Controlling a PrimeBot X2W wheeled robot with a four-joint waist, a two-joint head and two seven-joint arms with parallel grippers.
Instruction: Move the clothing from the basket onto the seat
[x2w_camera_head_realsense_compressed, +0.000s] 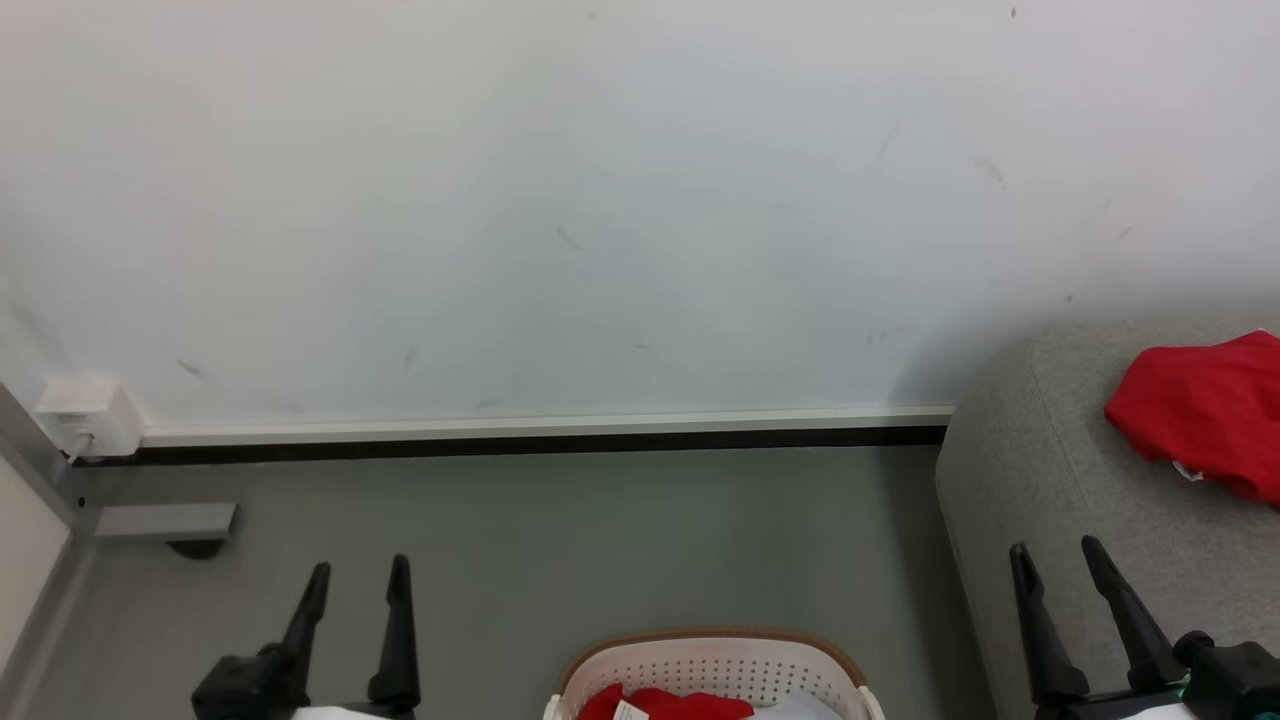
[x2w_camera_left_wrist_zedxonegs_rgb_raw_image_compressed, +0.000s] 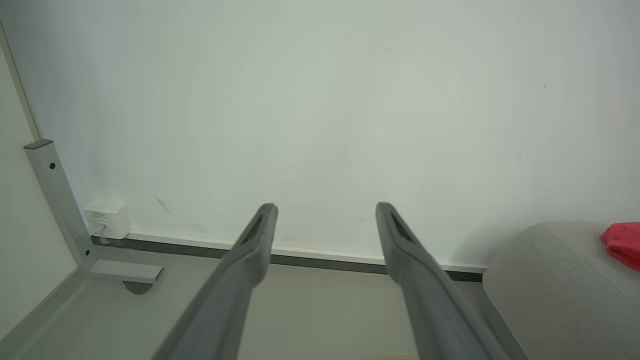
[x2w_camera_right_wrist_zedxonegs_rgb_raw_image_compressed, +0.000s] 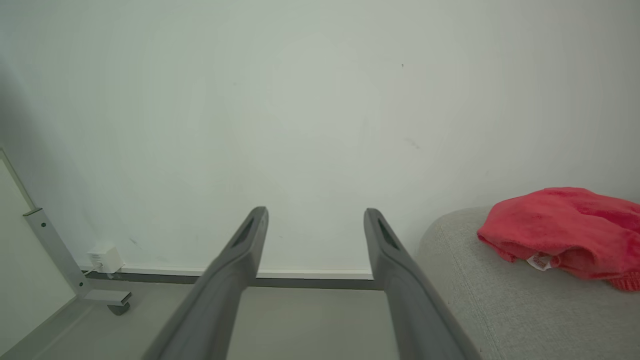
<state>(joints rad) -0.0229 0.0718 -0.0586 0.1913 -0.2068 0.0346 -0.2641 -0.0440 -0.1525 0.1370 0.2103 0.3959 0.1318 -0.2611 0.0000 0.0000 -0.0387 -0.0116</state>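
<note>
The cream basket (x2w_camera_head_realsense_compressed: 712, 662) with a brown rim stands on the floor at the bottom middle of the head view, with red clothing (x2w_camera_head_realsense_compressed: 665, 704) and a white tag inside. A second red garment (x2w_camera_head_realsense_compressed: 1205, 410) lies on the grey seat (x2w_camera_head_realsense_compressed: 1040, 480) at the right; the right wrist view shows that garment (x2w_camera_right_wrist_zedxonegs_rgb_raw_image_compressed: 565, 230) on the seat (x2w_camera_right_wrist_zedxonegs_rgb_raw_image_compressed: 480, 295), and the left wrist view shows its edge (x2w_camera_left_wrist_zedxonegs_rgb_raw_image_compressed: 622, 242). My left gripper (x2w_camera_head_realsense_compressed: 360, 570) is open and empty, left of the basket. My right gripper (x2w_camera_head_realsense_compressed: 1055, 550) is open and empty over the seat's left part.
A white wall with a dark skirting strip (x2w_camera_head_realsense_compressed: 540, 440) runs behind. A grey metal frame leg (x2w_camera_head_realsense_compressed: 160, 520) with a caster and a white wall box (x2w_camera_head_realsense_compressed: 85, 415) stand at the left. Grey floor (x2w_camera_head_realsense_compressed: 600, 540) lies between the frame and the seat.
</note>
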